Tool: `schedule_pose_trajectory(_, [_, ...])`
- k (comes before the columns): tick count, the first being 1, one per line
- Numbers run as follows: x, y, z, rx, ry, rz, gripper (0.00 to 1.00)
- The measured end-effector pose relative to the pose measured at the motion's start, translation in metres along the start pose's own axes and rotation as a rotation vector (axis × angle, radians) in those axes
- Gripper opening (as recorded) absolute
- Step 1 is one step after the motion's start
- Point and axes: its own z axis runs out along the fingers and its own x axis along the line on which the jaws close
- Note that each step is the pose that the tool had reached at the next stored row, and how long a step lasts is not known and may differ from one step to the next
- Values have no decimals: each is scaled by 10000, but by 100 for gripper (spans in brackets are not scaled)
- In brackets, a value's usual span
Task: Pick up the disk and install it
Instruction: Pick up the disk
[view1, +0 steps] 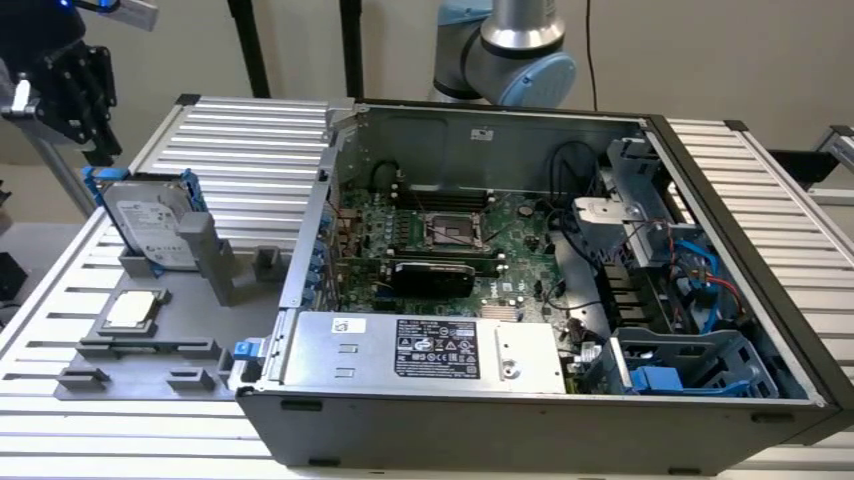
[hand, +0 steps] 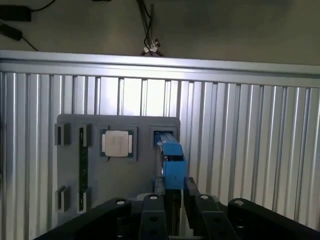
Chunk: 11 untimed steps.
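Hovering with my tool (hand: 172, 202) open, I am looking down on the disk (view1: 154, 225) standing on edge in the grey holder (view1: 200, 250) on the counter (view1: 240, 130), its narrow top edge lying along my tool's gap.

Silver arm (view1: 521, 25), pale-blue joint caps (view1: 553, 76), black hand (hand: 173, 200).

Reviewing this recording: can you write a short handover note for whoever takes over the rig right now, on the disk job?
Pincer: open, holding nothing, poised over the disk's top edge.
Disk: upright in the grey holder at the exterior view's left, outside the open case.
Done: pincer is lined up above the disk, nothing more.
Left: the whole pick-up and the install; the disk is not yet grasped.
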Motion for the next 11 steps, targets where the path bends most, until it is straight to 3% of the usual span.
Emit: schedule_pose_trajectory(11, [-3,44,172,6,-109,-1,100])
